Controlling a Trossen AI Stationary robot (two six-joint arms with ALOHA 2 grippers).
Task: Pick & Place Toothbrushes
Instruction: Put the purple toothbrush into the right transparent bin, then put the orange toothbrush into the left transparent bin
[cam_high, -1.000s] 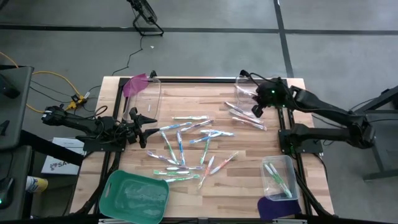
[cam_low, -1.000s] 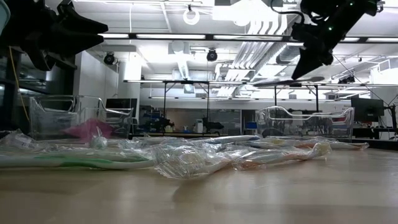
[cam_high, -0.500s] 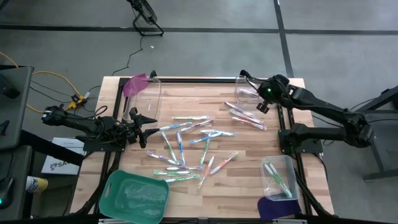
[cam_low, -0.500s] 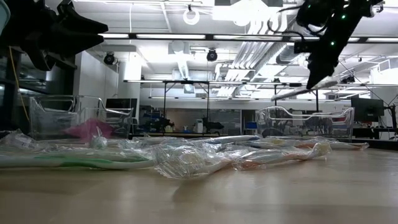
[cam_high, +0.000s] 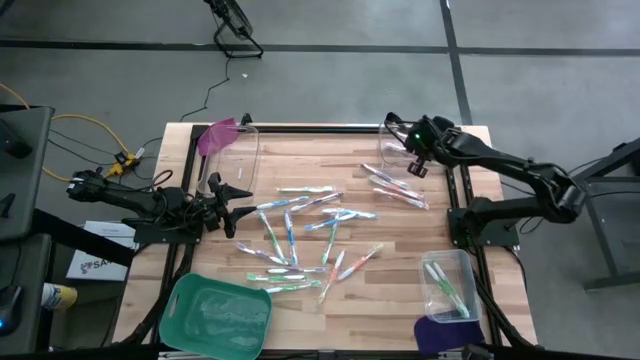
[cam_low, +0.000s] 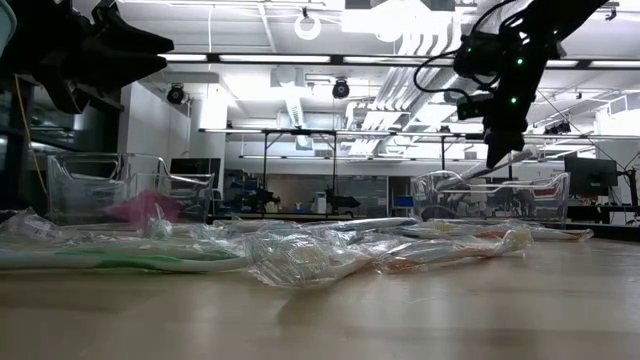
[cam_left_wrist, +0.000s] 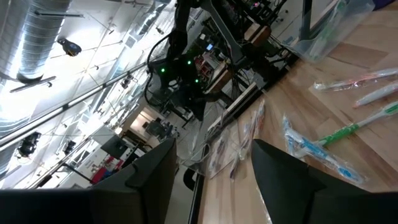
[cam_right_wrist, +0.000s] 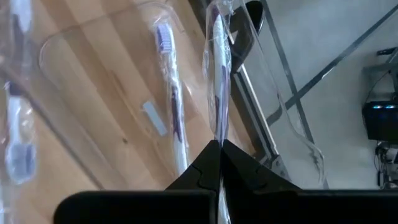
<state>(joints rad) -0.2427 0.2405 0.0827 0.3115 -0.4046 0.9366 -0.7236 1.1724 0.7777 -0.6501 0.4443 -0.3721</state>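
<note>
A green tray (cam_high: 216, 314) and clear bins (cam_high: 449, 284) sit on the wooden table (cam_high: 400, 300).

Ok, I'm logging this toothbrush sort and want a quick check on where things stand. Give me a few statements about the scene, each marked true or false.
1. The right claw is shut on a wrapped purple toothbrush. True.
2. The right claw hangs over the clear bin at the table's far right corner. True.
3. The left claw holds a green toothbrush. False: it is open and empty, at the table's left edge.
4. The clear bin at the near right is empty. False: a few toothbrushes lie in it.
5. A green tray sits at the near left. True.
</note>
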